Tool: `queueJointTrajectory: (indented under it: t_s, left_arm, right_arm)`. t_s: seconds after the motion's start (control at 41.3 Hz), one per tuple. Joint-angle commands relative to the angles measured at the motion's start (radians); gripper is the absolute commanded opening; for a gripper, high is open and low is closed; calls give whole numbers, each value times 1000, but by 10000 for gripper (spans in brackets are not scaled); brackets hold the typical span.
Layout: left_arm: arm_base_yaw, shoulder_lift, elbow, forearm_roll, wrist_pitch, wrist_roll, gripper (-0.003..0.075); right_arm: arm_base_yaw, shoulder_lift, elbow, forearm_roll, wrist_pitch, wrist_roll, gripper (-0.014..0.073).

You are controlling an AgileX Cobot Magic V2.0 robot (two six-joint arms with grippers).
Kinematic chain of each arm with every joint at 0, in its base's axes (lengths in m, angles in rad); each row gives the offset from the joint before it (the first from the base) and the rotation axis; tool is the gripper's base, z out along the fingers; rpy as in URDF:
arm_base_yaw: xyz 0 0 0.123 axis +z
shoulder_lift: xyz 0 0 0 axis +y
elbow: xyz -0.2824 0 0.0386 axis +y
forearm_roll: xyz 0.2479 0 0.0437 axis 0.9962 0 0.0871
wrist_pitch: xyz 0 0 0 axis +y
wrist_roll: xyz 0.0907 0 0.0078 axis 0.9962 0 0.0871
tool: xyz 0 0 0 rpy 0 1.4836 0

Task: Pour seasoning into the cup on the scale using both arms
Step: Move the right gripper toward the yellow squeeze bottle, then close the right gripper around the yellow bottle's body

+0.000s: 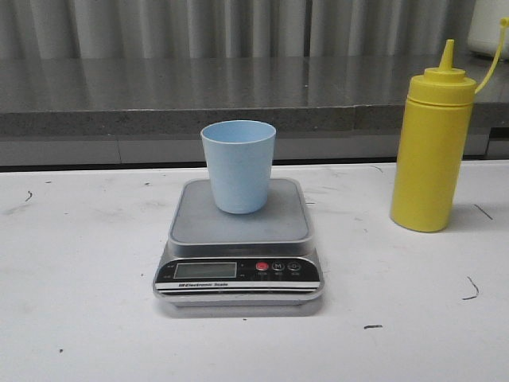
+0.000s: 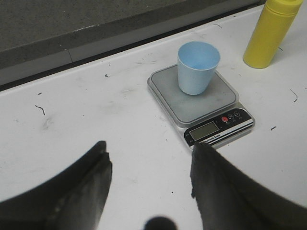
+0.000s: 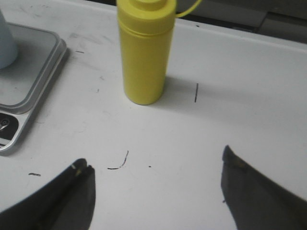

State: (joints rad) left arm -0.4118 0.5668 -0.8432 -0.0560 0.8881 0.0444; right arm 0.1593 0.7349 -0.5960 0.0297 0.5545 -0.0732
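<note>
A small pale blue tapered plastic cup (image 1: 238,165) stands upright toward the rear edge of the grey platform of the flat silver digital scale (image 1: 238,259), which sits mid-way across the scuffed white table (image 1: 79,318). The tall yellow plastic squeeze bottle (image 1: 432,151) (pointed nozzle up, cap dangling on its thin strap) stands well apart to the scale's right, bare tabletop between them. The left gripper (image 2: 151,191) and right gripper (image 3: 156,191) hover with fingers half open and spread wide respectively, holding nothing.
</note>
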Motion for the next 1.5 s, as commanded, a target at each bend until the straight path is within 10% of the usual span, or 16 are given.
queueJointTrajectory:
  t_s: [0.0,0.266,0.848,1.478]
  left_arm:
    - [4,2,-25,-11,-67,-9,376]
    - [4,2,-25,-11,-67,-9,376]
    - [4,2,-25,-11,-67,-9,375]
    - [4,2,-25,-11,-67,-9,375]
  right_arm:
    - [23,41,-26,7,-112,-17,615]
    - [26,186,-7,112,-275,-16,615]
    - [112,706,183,146,-1272,-5,615]
    - [111,983,89,196,-1599,53,615]
